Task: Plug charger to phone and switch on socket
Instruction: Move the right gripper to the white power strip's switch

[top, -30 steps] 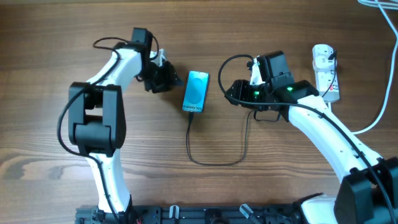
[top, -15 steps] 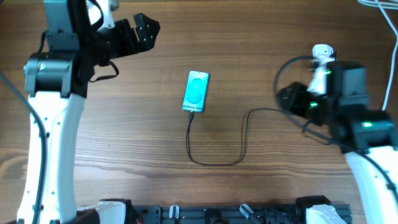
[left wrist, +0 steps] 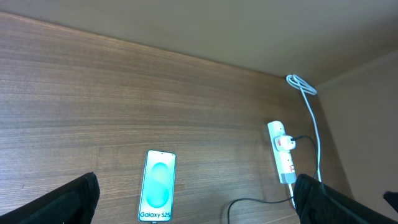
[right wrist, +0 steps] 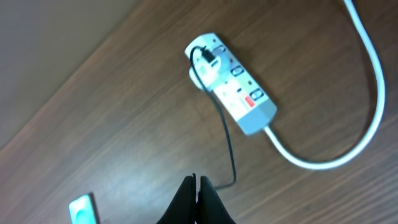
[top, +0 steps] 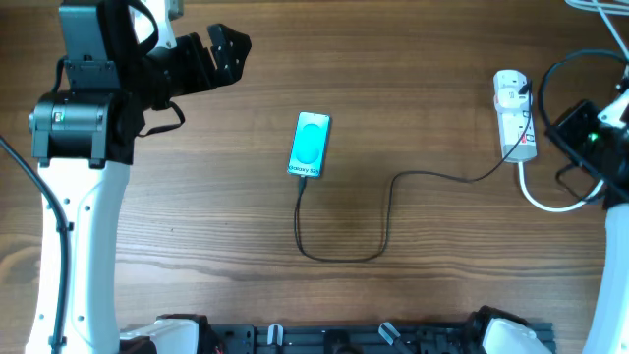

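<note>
On table: one phone, one charger, one socket

Open table left of phone; charger loops below, crosses toward socket; white cord curls beside socket.

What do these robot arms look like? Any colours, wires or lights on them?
Both arms are smooth white tubes joined by chunky black joints. The left arm has thin black cables looping beside its joints and a black two-finger left gripper. The right arm shows a small green light on its black housing; the right gripper has slim dark tapered fingers.
</note>
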`<state>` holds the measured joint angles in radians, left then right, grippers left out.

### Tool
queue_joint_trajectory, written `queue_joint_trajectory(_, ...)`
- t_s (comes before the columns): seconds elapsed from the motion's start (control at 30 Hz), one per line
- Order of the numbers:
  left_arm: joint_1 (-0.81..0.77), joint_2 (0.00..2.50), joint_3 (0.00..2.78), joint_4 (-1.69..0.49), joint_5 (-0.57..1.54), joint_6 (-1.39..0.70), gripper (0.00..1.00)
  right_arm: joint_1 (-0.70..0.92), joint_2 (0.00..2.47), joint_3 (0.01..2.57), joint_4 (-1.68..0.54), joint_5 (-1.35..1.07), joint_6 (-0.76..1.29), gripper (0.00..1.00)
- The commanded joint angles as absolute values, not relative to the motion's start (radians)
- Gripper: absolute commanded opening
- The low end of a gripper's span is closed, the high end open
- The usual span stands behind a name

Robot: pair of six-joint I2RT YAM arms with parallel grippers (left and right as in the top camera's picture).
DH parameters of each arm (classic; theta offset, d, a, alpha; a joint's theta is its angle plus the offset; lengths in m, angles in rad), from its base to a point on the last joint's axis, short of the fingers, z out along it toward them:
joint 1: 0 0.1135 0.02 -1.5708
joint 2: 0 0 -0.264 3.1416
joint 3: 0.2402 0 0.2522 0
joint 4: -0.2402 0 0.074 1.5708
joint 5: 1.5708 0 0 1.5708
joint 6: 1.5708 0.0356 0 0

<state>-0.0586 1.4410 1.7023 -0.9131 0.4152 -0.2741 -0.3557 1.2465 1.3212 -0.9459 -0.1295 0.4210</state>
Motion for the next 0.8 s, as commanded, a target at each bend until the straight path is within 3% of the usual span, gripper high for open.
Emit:
queue_joint_trajectory(0.0, -0.059, 1.44, 1.708, -0.911, 0.406, -0.266, 1.0, -0.364, 1.322, 1.34, -0.894, -0.118, 0.408, 0.04)
queue_joint_trajectory(0.77, -0.059, 1.44, 1.708, -0.911, 0.406, -0.266, 1.0, -0.471, 1.785, 1.333, -0.598, -0.105, 0.475, 0.04)
